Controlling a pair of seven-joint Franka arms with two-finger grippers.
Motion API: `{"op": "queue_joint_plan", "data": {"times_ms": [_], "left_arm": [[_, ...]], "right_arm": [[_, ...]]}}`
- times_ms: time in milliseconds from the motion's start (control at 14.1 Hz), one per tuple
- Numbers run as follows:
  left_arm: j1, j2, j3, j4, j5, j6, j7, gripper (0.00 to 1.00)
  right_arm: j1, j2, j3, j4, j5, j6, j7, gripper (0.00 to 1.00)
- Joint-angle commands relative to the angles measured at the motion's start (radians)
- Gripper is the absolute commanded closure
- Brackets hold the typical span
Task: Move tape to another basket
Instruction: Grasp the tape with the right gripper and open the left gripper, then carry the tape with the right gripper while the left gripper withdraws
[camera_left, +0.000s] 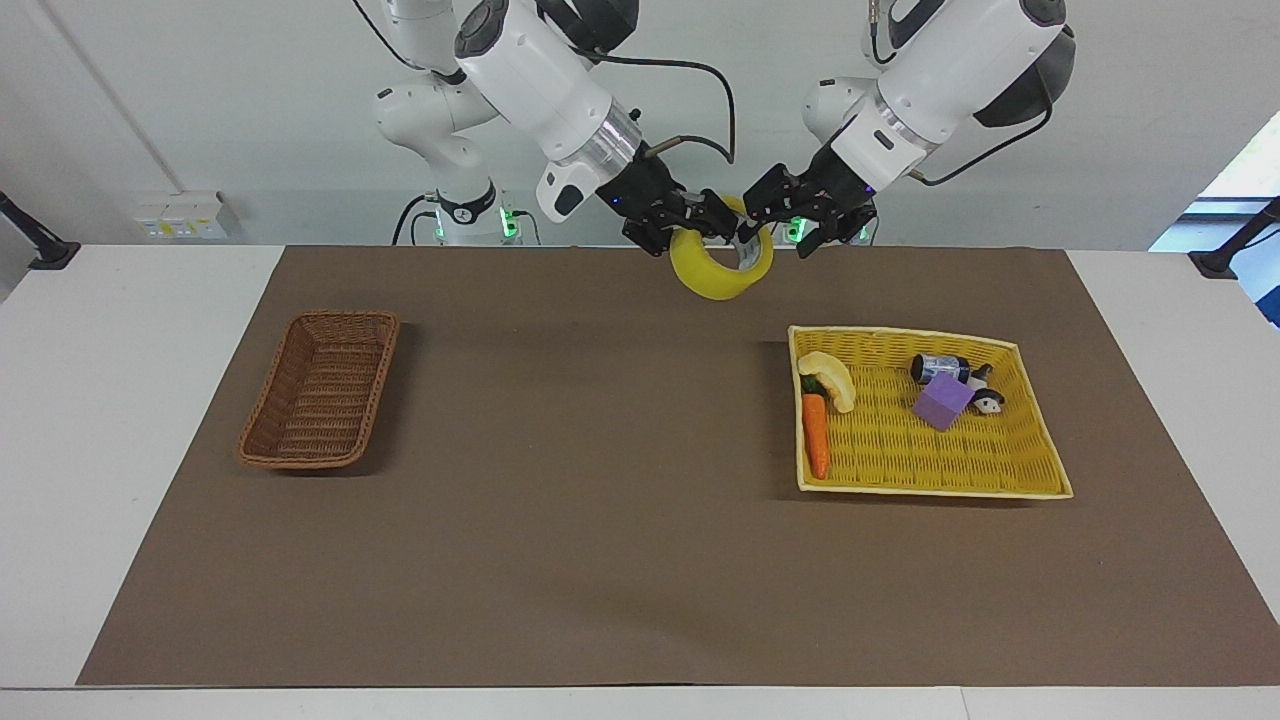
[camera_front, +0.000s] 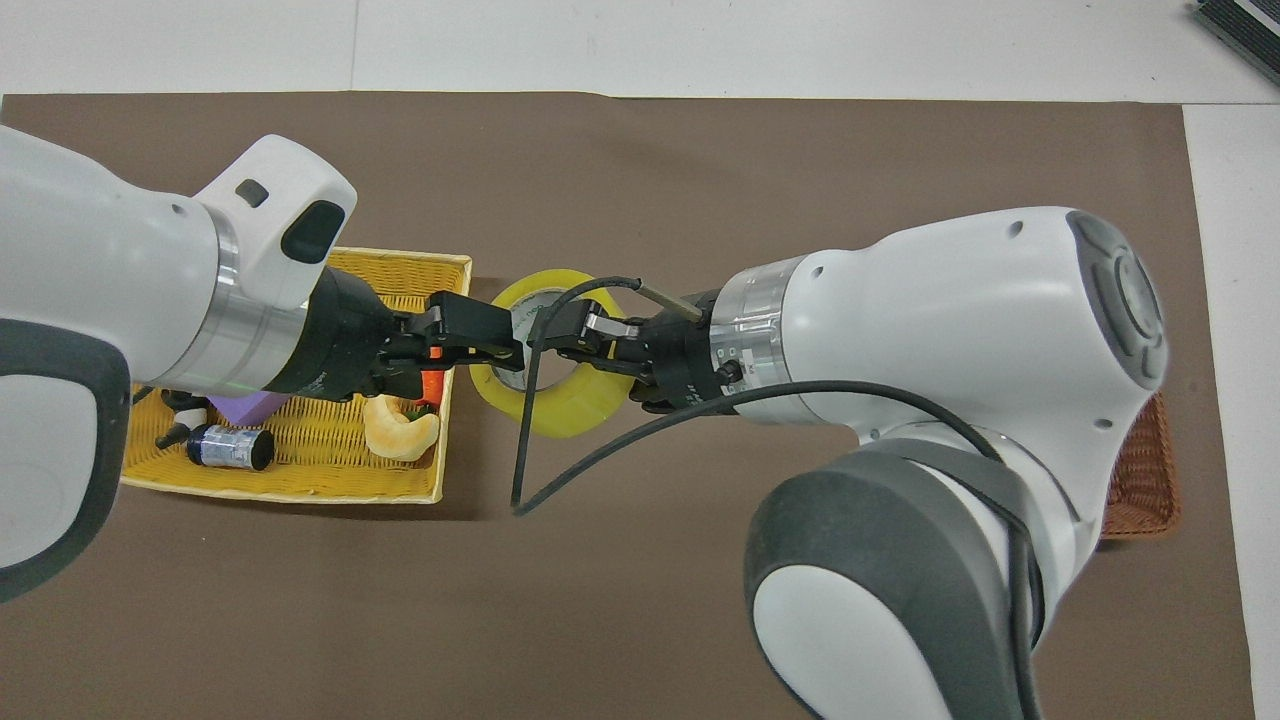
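The right gripper (camera_left: 722, 232) pinches the wall of the tape (camera_left: 722, 268) and holds it up in the air over the mat (camera_left: 600, 500), between the two baskets, while the left gripper (camera_left: 790, 215) has its fingers open just beside the roll, not holding it. I think this is a hand-over, because the brown basket (camera_left: 322, 388) sits at the right arm's end of the table and the yellow basket (camera_left: 930, 460) at the left arm's end. The mat between the tape and the brown basket is bare, so there is lots of room to carry it, but that basket is narrow with sloping sides, so the roll should go down in its middle.
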Motion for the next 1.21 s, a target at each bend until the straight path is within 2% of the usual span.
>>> {"op": "queue_joint_plan", "data": {"times_ms": [0, 213, 427, 711, 782, 1067, 1138], "left_arm": [[0.063, -0.014, -0.002, 0.012, 0.0, -0.014, 0.0, 0.0], [0.097, -0.014, 0.005, 0.018, 0.026, -0.031, 0.0, 0.0], [0.129, -0.017, 0.018, 0.018, 0.114, -0.073, 0.008, 0.0], [0.131, -0.023, 0.073, 0.018, 0.259, -0.085, 0.014, 0.0], [0.131, -0.026, 0.099, 0.018, 0.268, -0.094, 0.04, 0.0], [0.131, -0.028, 0.22, 0.018, 0.319, -0.141, 0.331, 0.0], [0.131, -0.029, 0.247, 0.018, 0.334, -0.163, 0.403, 0.0]], "right_arm": [[-0.078, -0.004, 0.004, -0.003, -0.009, -0.056, -0.005, 1.0], [-0.136, 0.004, 0.001, -0.003, -0.033, -0.095, -0.077, 1.0], [-0.245, 0.022, 0.003, -0.014, -0.176, -0.125, -0.118, 1.0], [-0.423, 0.056, 0.003, -0.072, -0.284, -0.137, -0.37, 1.0], [-0.47, 0.051, 0.001, -0.092, -0.293, -0.144, -0.434, 1.0], [-0.705, 0.033, 0.001, -0.223, -0.334, -0.144, -0.83, 1.0], [-0.739, 0.022, 0.0, -0.24, -0.354, -0.148, -0.879, 1.0]]}}
